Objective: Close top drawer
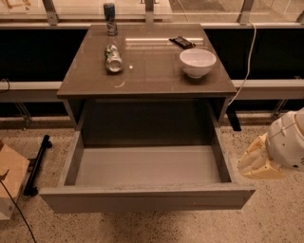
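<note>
1. The top drawer stands pulled far out of the grey cabinet. Its tall plain front panel faces the camera, and its pale floor and grey side walls are in full view with nothing lying in them.
2. The gripper hangs at the right edge of the view, low over the speckled floor. It is a cream-coloured piece under a round white wrist.
3. The gripper is outside the drawer, just beside the right side wall near the front right corner. It is apart from the wall and touches neither the wall nor the front panel.
4. Whether the gripper is open or closed cannot be told here. It holds nothing that can be seen.
5. On the cabinet top a white bowl sits at the right, with a dark flat object just behind it.
6. A can lying on its side is left of centre, and an upright can stands at the back edge behind it.
7. On the floor to the left are a cardboard box and a black bar. A white cable runs down behind the cabinet on the right.
</note>
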Action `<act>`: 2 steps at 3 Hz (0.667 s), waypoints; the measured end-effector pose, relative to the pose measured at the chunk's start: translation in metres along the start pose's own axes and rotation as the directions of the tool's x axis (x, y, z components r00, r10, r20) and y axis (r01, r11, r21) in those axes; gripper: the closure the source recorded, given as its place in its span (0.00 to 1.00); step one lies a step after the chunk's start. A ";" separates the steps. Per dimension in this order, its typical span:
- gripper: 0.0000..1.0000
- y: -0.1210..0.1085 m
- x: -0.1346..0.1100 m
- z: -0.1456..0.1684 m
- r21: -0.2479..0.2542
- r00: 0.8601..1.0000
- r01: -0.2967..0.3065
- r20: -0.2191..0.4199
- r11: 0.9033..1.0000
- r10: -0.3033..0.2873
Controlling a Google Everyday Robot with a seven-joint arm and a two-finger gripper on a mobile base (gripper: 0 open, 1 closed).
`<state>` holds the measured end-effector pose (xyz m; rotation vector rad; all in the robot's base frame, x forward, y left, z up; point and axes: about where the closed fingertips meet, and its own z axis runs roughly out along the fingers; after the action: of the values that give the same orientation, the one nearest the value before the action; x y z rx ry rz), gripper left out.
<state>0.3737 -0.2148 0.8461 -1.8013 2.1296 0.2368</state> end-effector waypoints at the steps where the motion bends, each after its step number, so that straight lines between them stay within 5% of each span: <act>1: 1.00 0.000 0.000 0.000 0.000 1.000 0.000 0.000 1.000 0.000; 2: 1.00 0.003 -0.005 0.015 -0.015 1.000 -0.012 -0.007 1.000 0.011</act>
<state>0.3741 -0.2046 0.8338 -1.8015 2.1492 0.2509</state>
